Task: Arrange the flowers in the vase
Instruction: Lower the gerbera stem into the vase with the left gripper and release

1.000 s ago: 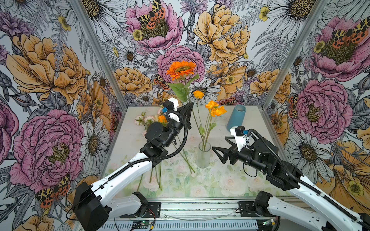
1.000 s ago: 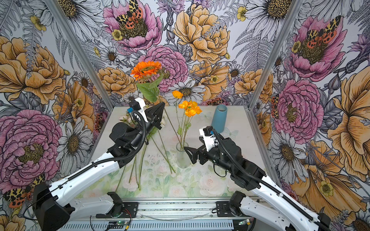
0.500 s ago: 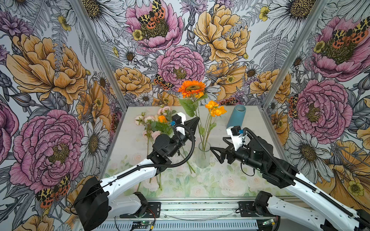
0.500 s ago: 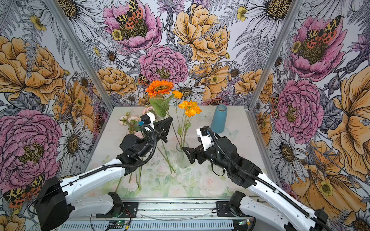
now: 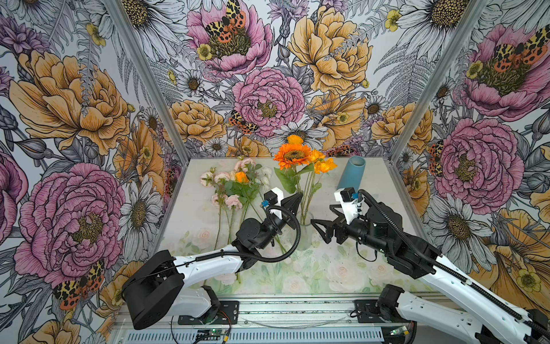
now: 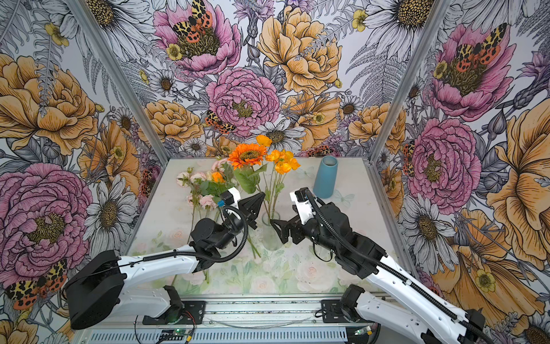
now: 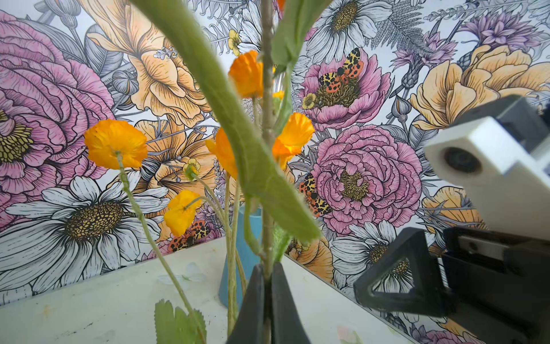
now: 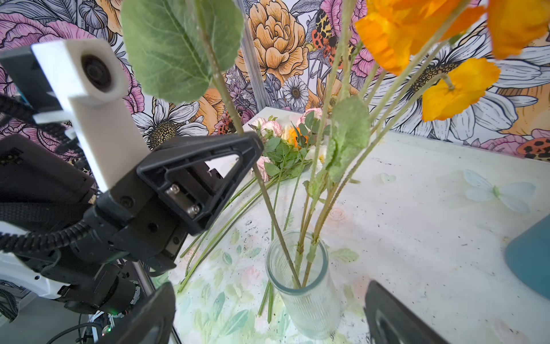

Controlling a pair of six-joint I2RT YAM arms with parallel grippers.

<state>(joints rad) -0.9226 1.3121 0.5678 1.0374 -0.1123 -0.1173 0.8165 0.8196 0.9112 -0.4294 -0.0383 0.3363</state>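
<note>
The orange sunflower [image 5: 293,155] stands with its stem end inside the glass vase [image 8: 303,292]. My left claw [image 7: 268,277] is clamped on that stem to guide it. My right claw [image 5: 321,213] gapes empty beside the vase, likely to steady it. Some other flowers [image 5: 235,184] lie on the table [image 5: 372,184].

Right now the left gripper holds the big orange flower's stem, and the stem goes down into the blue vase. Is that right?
Almost. The left gripper does hold the big orange flower by its stem, but the stem goes down into the glass vase, not the blue vase. The right wrist view shows the stem's end inside the glass.
</note>
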